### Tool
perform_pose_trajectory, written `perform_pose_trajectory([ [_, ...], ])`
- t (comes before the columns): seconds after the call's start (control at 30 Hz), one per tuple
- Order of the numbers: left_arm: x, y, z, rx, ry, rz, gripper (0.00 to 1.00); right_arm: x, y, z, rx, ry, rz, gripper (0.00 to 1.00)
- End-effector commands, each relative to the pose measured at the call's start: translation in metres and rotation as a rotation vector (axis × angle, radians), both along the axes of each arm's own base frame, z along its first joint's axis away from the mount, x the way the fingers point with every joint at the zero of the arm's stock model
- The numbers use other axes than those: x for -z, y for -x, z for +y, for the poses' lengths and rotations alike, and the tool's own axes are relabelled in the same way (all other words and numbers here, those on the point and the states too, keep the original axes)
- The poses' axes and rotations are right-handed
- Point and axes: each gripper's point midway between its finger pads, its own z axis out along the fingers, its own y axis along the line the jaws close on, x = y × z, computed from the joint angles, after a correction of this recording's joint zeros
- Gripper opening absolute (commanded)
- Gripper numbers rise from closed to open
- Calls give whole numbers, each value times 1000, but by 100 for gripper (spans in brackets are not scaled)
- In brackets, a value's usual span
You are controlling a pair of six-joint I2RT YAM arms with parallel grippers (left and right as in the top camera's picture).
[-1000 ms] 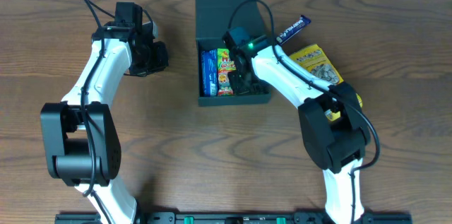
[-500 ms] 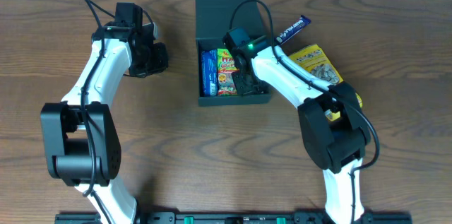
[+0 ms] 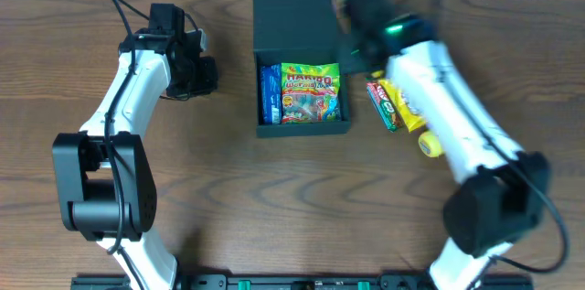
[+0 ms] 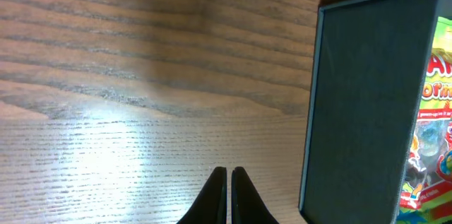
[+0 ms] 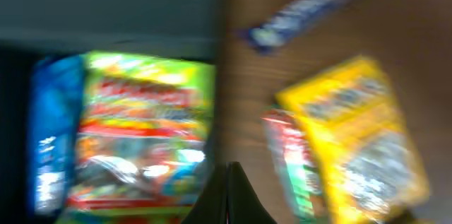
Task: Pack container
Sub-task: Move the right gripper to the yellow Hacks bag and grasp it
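Right arm is out of the container. One second ago its claw was down inside the box; now it is raised over the box's far right corner, motion-blurred. A Haribo gummy bag that stood on edge under the claw now lies flat, face up. Left arm: no change.

Nearest on the tabletop: loose snacks just right of the box, namely a yellow packet partly under the right arm and a red-and-green packet touching its left side.

Next out: the container, centre of the tabletop, open. A blue packet stands against its left wall, with the gummy bag beside it covering the rest of the floor.

Level with the box and well to its left: left claw, tips pressed together and holding nothing, over bare wood.

Farthest: the hinged lid flap folded back. Right claw has its tips closed to a point and carries nothing. A dark blue bar lies past the yellow packet; it shows in the wrist view only.

Step, as I judge it: gummy bag placed, right arm drawing back to rest. The next move calls for bringing the right arm back to its rest position, leaving the loose snacks where they lie. The dark blue bar is closest to the box. The floor looks full. Lid not yet closed.
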Motion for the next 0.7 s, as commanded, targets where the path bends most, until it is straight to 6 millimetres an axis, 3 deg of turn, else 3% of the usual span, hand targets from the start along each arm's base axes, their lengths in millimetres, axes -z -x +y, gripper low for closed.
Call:
perform_pose_trajectory([
  [0.0, -16, -8, 1, 24, -7, -56, 6, 4, -2, -69, 171, 8, 49, 1],
  [0.07, -16, -9, 1, 24, -7, -61, 6, 8, -2, -107, 219, 21, 72, 1],
  [0.23, -18, -12, -1, 24, -4, -77, 6, 10, -11, -177, 225, 31, 42, 3],
  [0.33, -18, -13, -6, 36, -4, -83, 6, 18, -13, -205, 201, 26, 47, 5],
  [0.5, -21, -17, -21, 69, -4, -112, 6, 49, -19, -216, 121, 15, 91, 13],
  [0.53, -21, -17, -25, 75, -3, -115, 6, 56, -20, -215, 114, 16, 105, 21],
  [0.6, -21, -16, -31, 71, 3, -110, 6, 72, -20, -210, 101, 17, 141, 27],
  [0.67, -21, -14, -37, 82, 5, -109, 6, 84, -20, -203, 84, 31, 171, 52],
])
